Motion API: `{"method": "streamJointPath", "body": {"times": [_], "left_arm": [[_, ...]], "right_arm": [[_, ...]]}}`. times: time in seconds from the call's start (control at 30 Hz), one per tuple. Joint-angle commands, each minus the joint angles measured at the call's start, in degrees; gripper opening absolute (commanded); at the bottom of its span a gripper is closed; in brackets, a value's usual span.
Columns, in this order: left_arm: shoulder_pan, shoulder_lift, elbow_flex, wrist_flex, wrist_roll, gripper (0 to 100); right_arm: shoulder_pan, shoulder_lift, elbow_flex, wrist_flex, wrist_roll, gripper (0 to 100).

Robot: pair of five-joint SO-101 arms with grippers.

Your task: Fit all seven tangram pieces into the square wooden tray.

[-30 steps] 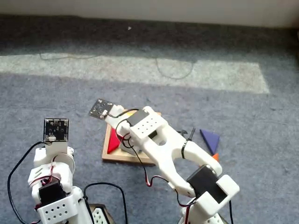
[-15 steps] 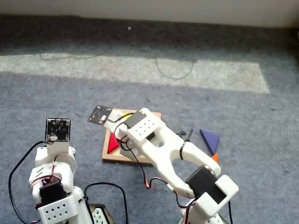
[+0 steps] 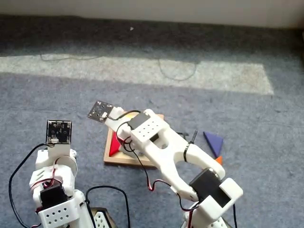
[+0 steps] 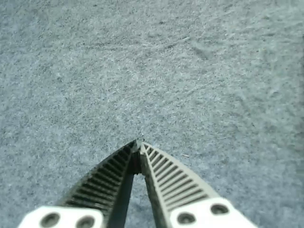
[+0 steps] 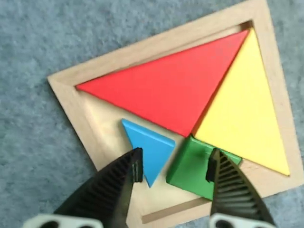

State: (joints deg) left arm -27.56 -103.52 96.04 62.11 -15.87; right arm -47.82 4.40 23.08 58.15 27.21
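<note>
The square wooden tray (image 5: 156, 47) holds a large red triangle (image 5: 166, 90), a large yellow triangle (image 5: 247, 109), a small blue triangle (image 5: 152, 149) and a green square (image 5: 192, 171). My right gripper (image 5: 176, 154) hangs open just above the blue triangle and green square, with nothing between its fingers. In the high view the right arm covers most of the tray (image 3: 123, 160); a bit of the red triangle (image 3: 114, 148) shows. A purple triangle (image 3: 213, 140) and an orange piece (image 3: 219, 160) lie on the carpet right of the tray. My left gripper (image 4: 138, 143) is shut, empty, over bare carpet.
The left arm (image 3: 54, 161) stands at the front left, apart from the tray. Grey carpet covers the whole floor, with a thin cable (image 3: 175, 76) lying on a sunlit strip at the back. Bare tray floor shows beside the blue triangle.
The right arm's wrist dipped slightly toward the tray, then rose back and shifted a little left. The left arm has barely moved.
</note>
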Motion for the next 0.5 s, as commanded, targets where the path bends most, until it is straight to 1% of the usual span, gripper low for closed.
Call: {"method": "streamJointPath", "body": {"times": [0.0,0.07,0.17,0.3,0.37,0.47], "left_arm": [[1.1,-0.1,1.1,-0.9,-0.4,1],[1.2,-0.1,1.1,-0.9,-0.4,1],[1.2,-0.1,1.1,-0.9,-0.4,1],[1.3,-0.1,1.1,-0.9,-0.4,1],[1.3,-0.1,1.1,-0.9,-0.4,1],[1.3,-0.1,1.1,-0.9,-0.4,1]], "right_arm": [[-0.4,-5.2,-0.5,3.5,0.2,21.7],[-1.8,-8.1,0.0,3.6,0.1,20.4],[-4.4,-10.6,2.8,3.3,-3.3,12.5],[-6.4,-9.5,4.3,3.1,-7.2,3.3],[-6.6,-7.8,4.3,1.8,-9.5,1.4],[-6.6,-4.3,4.3,-0.1,-11.3,1.2]]}}
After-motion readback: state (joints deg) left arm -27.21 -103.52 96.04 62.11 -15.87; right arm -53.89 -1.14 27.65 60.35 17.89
